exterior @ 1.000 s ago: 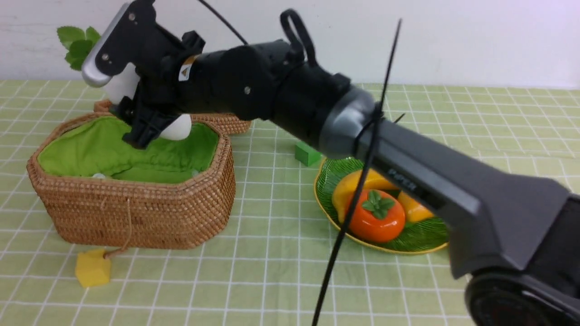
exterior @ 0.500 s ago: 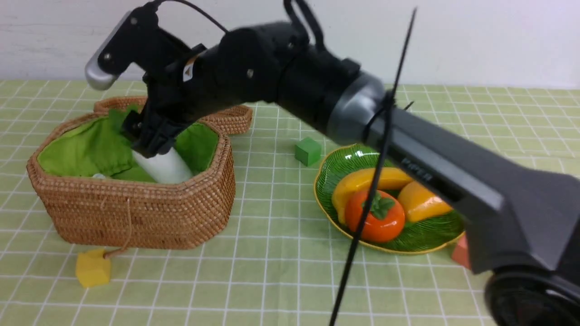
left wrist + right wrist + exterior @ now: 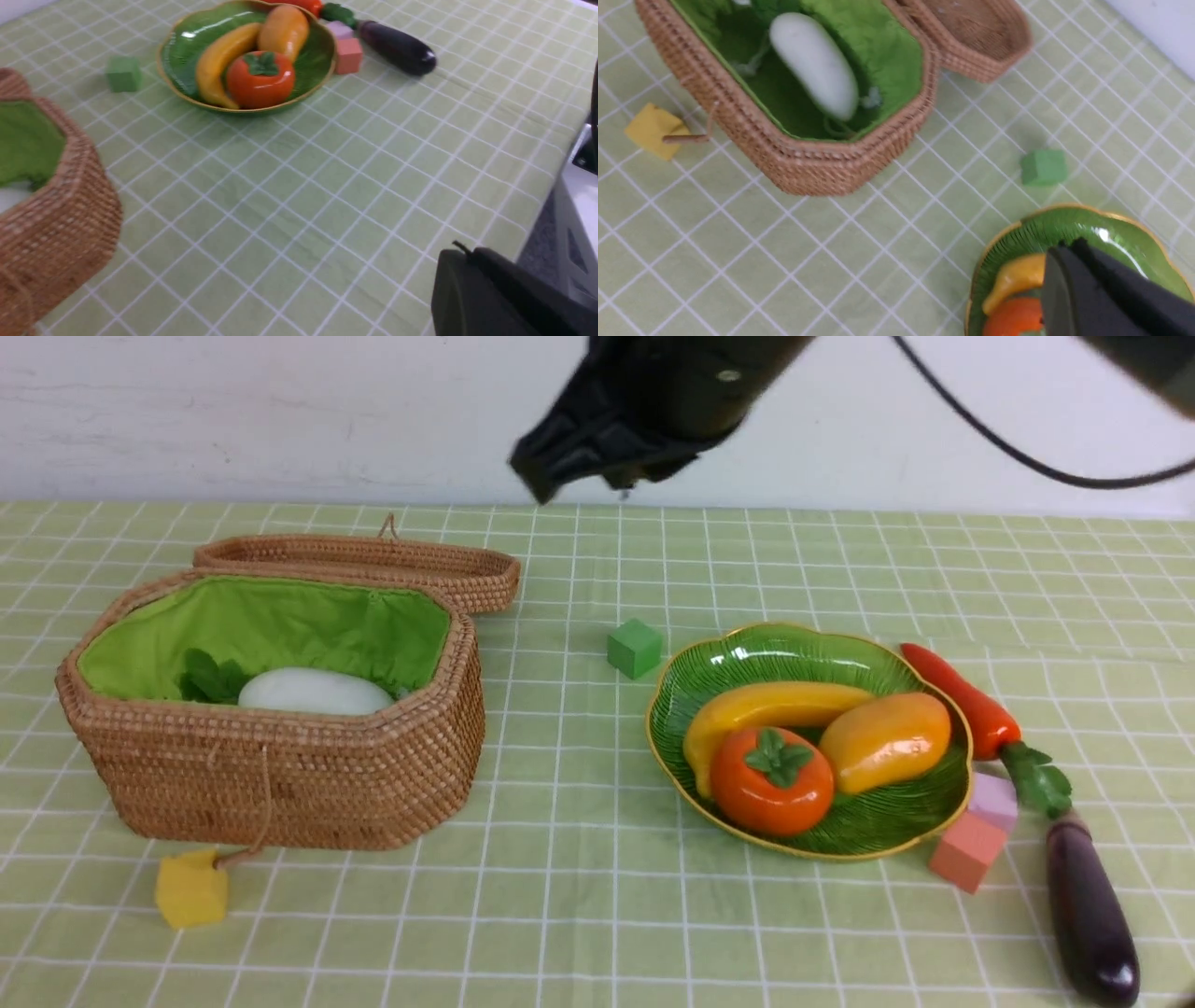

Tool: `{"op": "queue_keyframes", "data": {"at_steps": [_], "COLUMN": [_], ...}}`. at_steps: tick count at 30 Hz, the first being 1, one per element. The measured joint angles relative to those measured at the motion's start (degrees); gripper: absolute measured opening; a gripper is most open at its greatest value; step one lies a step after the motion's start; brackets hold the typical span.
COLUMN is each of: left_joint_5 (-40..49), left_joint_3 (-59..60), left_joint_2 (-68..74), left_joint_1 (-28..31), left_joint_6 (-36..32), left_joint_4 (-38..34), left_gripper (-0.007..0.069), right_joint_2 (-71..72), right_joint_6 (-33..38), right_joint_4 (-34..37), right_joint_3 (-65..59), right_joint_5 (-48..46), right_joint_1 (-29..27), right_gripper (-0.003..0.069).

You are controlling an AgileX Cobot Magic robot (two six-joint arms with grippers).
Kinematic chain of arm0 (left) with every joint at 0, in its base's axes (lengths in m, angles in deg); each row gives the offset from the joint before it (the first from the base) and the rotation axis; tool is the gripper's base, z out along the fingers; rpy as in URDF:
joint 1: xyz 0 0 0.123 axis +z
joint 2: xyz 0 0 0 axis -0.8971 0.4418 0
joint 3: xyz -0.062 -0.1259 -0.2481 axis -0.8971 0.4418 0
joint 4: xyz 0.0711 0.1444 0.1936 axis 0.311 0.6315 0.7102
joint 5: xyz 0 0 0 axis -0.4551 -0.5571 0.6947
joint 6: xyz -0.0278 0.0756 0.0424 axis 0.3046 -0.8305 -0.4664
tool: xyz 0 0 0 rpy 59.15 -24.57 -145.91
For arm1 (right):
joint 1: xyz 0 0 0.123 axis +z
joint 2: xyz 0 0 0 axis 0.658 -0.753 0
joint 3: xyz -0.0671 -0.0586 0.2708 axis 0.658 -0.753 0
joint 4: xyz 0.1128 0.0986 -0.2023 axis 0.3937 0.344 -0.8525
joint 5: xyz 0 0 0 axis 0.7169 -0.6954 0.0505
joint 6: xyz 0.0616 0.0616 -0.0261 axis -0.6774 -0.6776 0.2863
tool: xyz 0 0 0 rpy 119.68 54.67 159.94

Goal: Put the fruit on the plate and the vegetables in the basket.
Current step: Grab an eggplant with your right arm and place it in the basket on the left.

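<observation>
The white radish (image 3: pixel 313 692) lies inside the wicker basket (image 3: pixel 280 775) on its green lining, with nothing holding it. The green plate (image 3: pixel 747 649) carries the banana (image 3: pixel 766 705), the persimmon (image 3: pixel 770 782) and the mango (image 3: pixel 885 740). On the cloth just right of the plate lies the carrot (image 3: pixel 962 700), and the purple eggplant (image 3: pixel 1088 910) lies nearer the front. My right gripper (image 3: pixel 537 476) hangs high between basket and plate, shut and empty. My left gripper (image 3: pixel 460 254) is shut and empty over bare cloth near the table's edge.
The basket's lid (image 3: pixel 364 565) lies open behind it. A yellow cube (image 3: pixel 190 889) lies by a cord at the basket's front. A green cube (image 3: pixel 635 648) sits left of the plate; a pink cube (image 3: pixel 966 851) and a lilac cube (image 3: pixel 994 800) crowd its right edge.
My right gripper let the radish go into the basket, then rose, swung right out over the table and shut. The radish now rests flat in the basket.
</observation>
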Motion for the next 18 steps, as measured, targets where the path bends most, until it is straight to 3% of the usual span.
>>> {"op": "queue_keyframes", "data": {"at_steps": [3,7,10,11,13,14,16,17,18], "left_joint_5": [-0.2,-0.4,-0.4,-0.4,-0.8,-0.8,-1.3,-1.4,-1.8], "left_joint_3": [0.0,0.0,0.0,0.0,0.0,0.0,0.0,0.0,0.0], "left_joint_2": [2.5,4.0,4.2,4.2,4.2,4.2,4.2,4.2,4.2], "left_joint_1": [0.0,0.0,0.0,0.0,0.0,0.0,0.0,0.0,0.0], "left_joint_6": [-2.8,-3.6,-3.8,-3.8,-3.9,-3.9,-4.0,-4.0,-4.0], "left_joint_4": [-2.4,-3.0,-3.2,-3.2,-3.2,-3.2,-3.2,-3.2,-3.2], "left_gripper": [-0.0013,-0.0013,-0.0013,-0.0013,-0.0013,-0.0013,-0.0013,-0.0013,-0.0013], "right_joint_2": [12.5,22.3,25.1,25.1,23.2,23.2,20.1,19.5,16.8], "right_joint_6": [-8.1,-16.7,-21.7,-21.7,-20.0,-19.7,-14.2,-13.8,-10.2], "right_joint_4": [-3.6,-5.4,-2.5,-2.0,5.4,6.0,13.3,13.8,17.0], "right_joint_3": [-17.0,-35.3,-50.0,-51.3,-57.8,-57.8,-60.9,-61.1,-61.5], "right_joint_5": [0.2,0.2,1.6,2.4,8.9,8.9,15.0,15.8,18.4], "right_joint_1": [-2.5,-12.0,-27.4,-28.3,-38.5,-38.5,-44.4,-45.1,-47.4], "right_gripper": [-0.001,0.0006,0.0067,0.0072,0.0172,0.0182,0.0318,0.033,0.0412]}}
